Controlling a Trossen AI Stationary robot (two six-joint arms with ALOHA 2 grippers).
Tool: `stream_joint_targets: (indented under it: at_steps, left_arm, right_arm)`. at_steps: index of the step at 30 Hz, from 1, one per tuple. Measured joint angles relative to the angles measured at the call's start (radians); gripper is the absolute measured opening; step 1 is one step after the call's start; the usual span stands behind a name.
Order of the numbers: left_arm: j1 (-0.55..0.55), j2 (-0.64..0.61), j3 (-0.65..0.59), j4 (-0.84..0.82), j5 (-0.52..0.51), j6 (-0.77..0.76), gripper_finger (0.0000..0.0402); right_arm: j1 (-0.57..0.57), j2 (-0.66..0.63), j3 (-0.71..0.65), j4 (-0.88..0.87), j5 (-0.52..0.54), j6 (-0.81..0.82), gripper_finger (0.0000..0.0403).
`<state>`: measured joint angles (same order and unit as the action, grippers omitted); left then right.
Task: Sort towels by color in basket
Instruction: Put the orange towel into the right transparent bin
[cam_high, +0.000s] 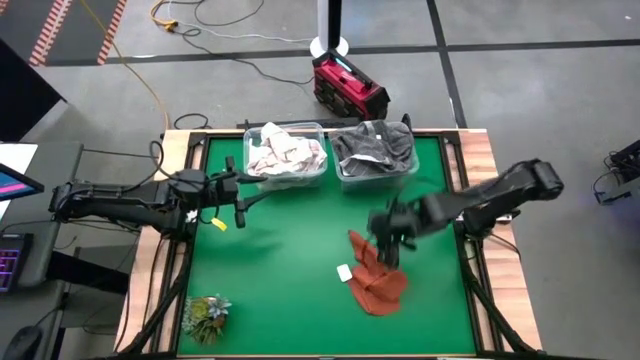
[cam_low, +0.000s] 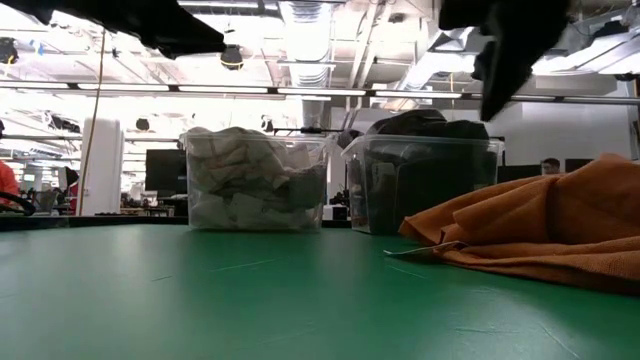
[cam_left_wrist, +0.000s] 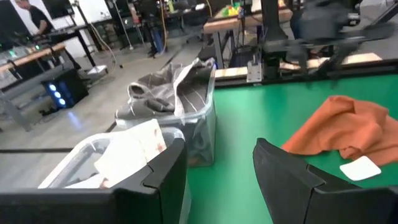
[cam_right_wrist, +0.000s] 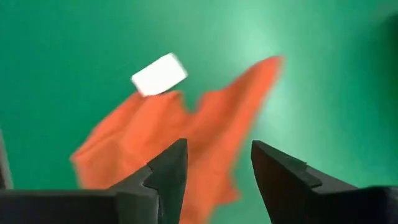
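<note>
Grey floor (cam_high: 520, 110) with cables, red case (cam_high: 349, 87), bright ceiling lights (cam_low: 305, 20).

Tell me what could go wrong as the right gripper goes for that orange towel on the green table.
1. The right gripper hangs open above the orange towel, which lies crumpled; it may pinch only a thin fold and let the towel slip.
2. The white tag sits at the towel's edge and could be grabbed instead of cloth.
3. Both clear bins, the light-towel bin and the dark-towel bin, look heaped, so another towel could spill over the rim.
</note>
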<state>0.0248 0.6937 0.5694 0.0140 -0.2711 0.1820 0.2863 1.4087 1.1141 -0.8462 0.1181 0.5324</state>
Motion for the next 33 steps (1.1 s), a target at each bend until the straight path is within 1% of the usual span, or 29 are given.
stream_joint_targets:
  at_steps: [3, 5, 7, 11, 18, 20, 22, 24, 27, 28, 30, 31, 33]
  left_arm:
    - [0.0, 0.0, 0.0, -0.013, 0.0, -0.006, 0.0173]
    - [0.0, 0.0, 0.0, -0.012, 0.0, -0.011, 0.0173]
    - [0.0, 0.0, 0.0, -0.011, 0.0, -0.011, 0.0173]
    - [0.0, 0.0, 0.0, -0.016, 0.0, -0.008, 0.0173]
    - [0.0, 0.0, 0.0, -0.023, -0.001, 0.029, 0.0173]
    - [0.0, -0.001, 0.0, -0.023, -0.001, 0.039, 0.0173]
    - [0.0, -0.001, 0.0, -0.023, -0.001, 0.042, 0.0173]
    - [0.0, -0.001, 0.0, -0.018, -0.001, 0.042, 0.0173]
    - [0.0, -0.001, 0.0, -0.003, -0.001, 0.042, 0.0173]
    - [0.0, -0.001, 0.0, 0.0, -0.001, 0.043, 0.0173]
    - [0.0, -0.001, 0.0, 0.0, -0.001, 0.043, 0.0173]
    - [0.0, -0.001, 0.0, 0.0, -0.001, 0.043, 0.0173]
    - [0.0, -0.001, 0.0, 0.0, -0.001, 0.043, 0.0173]
  right_arm:
    - [0.099, 0.07, 0.0, 0.02, 0.0, 0.111, 0.0217]
    - [0.145, 0.116, 0.0, 0.013, 0.0, 0.179, 0.0229]
    - [0.182, 0.162, 0.0, 0.025, -0.015, 0.209, 0.0241]
    - [0.236, 0.243, 0.0, 0.074, -0.035, 0.201, 0.0258]
    - [0.275, 0.368, 0.0, 0.1, -0.067, 0.088, 0.0255]
    - [0.275, 0.395, 0.0, 0.1, -0.08, 0.058, 0.0237]
    - [0.267, 0.412, 0.002, 0.101, -0.085, 0.04, 0.0202]
    - [0.255, 0.415, 0.003, 0.099, -0.086, 0.037, 0.0148]
    - [0.228, 0.407, 0.014, 0.08, -0.094, 0.035, 0.0051]
    - [0.216, 0.4, 0.021, 0.075, -0.094, 0.029, 0.003]
    - [0.197, 0.37, 0.033, 0.075, -0.084, 0.016, 0.0024]
    - [0.188, 0.35, 0.04, 0.073, -0.059, 0.004, 0.0027]
    - [0.164, 0.305, 0.052, 0.037, 0.041, -0.02, 0.0032]
